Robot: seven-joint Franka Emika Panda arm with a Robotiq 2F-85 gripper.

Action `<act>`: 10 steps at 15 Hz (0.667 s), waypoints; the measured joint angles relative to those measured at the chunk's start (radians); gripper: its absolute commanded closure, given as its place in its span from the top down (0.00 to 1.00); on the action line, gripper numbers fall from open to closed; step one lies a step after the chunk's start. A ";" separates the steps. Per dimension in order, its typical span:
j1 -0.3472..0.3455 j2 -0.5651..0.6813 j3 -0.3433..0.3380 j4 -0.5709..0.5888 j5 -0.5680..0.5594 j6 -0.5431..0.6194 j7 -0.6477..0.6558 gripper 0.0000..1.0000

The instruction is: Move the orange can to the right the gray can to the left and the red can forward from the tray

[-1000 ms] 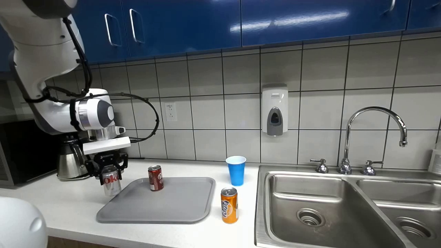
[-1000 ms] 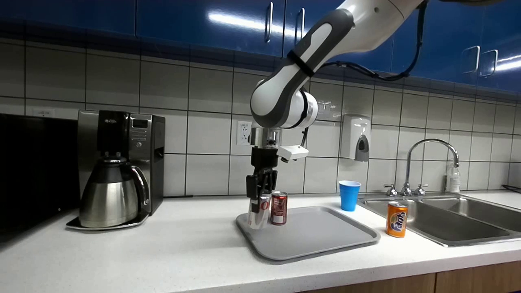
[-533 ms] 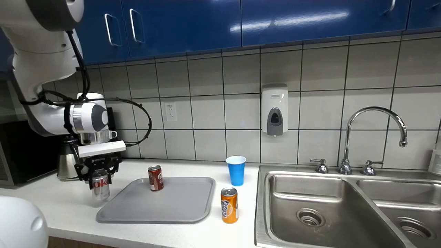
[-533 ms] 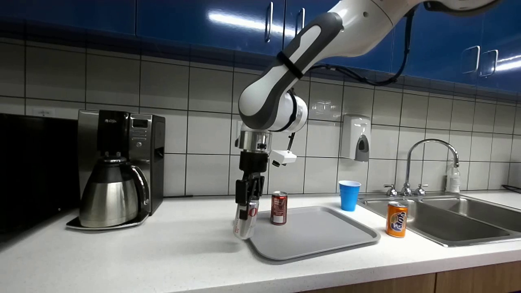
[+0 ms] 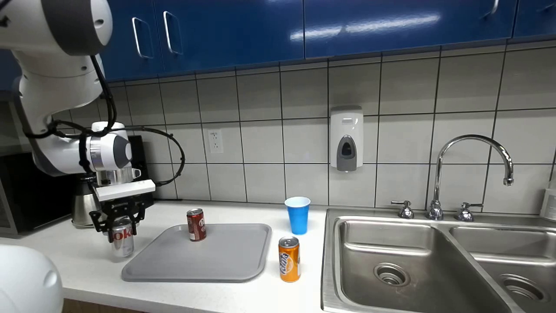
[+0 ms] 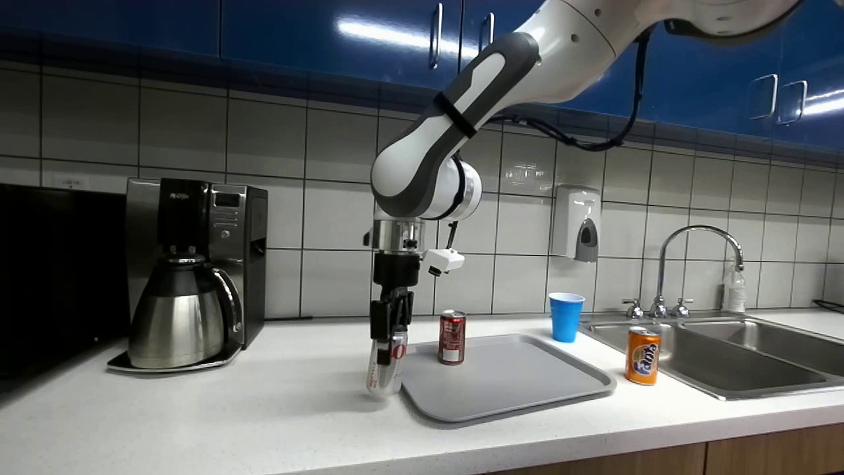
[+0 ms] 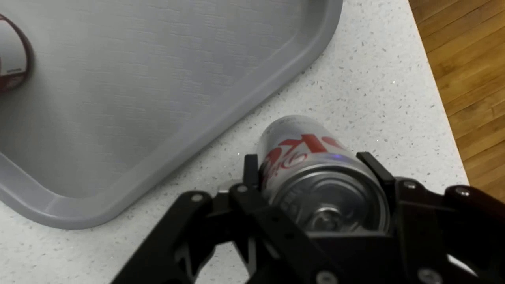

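My gripper (image 7: 307, 157) is shut on the gray can (image 7: 298, 136), one finger on each side near its silver top. In both exterior views the gray can (image 5: 123, 247) hangs low over the counter just beside the left edge of the tray (image 5: 230, 256), tilted slightly (image 6: 389, 379). Whether its base touches the counter, I cannot tell. The dark red can (image 6: 452, 338) stands upright on the tray near its back left; part of this red can (image 7: 11, 53) shows in the wrist view. Right of the tray, the orange can (image 5: 289, 260) stands upright on the counter.
A blue cup (image 5: 298, 215) stands behind the orange can, with the sink (image 5: 391, 243) further right. At the far left are a coffee maker (image 6: 227, 264) and its steel pot (image 6: 178, 316). The counter's front edge (image 7: 434, 83) runs along the right of the wrist view.
The arm has carried the gray can leftward and downward, from over the tray's left side to beside it. The red can, orange can and tray have stayed put.
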 measured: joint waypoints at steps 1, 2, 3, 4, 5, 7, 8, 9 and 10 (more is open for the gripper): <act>0.002 0.005 -0.001 0.007 -0.014 -0.006 0.000 0.38; 0.004 0.010 -0.001 0.013 -0.028 -0.011 0.000 0.38; 0.005 0.014 -0.001 0.019 -0.039 -0.015 0.000 0.38; 0.006 0.019 -0.002 0.025 -0.046 -0.018 0.000 0.38; 0.007 0.024 -0.002 0.031 -0.050 -0.021 0.000 0.38; 0.008 0.032 -0.002 0.040 -0.054 -0.024 0.000 0.38; 0.008 0.036 -0.002 0.045 -0.055 -0.025 0.000 0.38; 0.009 0.042 -0.003 0.049 -0.056 -0.026 0.000 0.38; 0.010 0.047 -0.003 0.052 -0.057 -0.027 0.000 0.38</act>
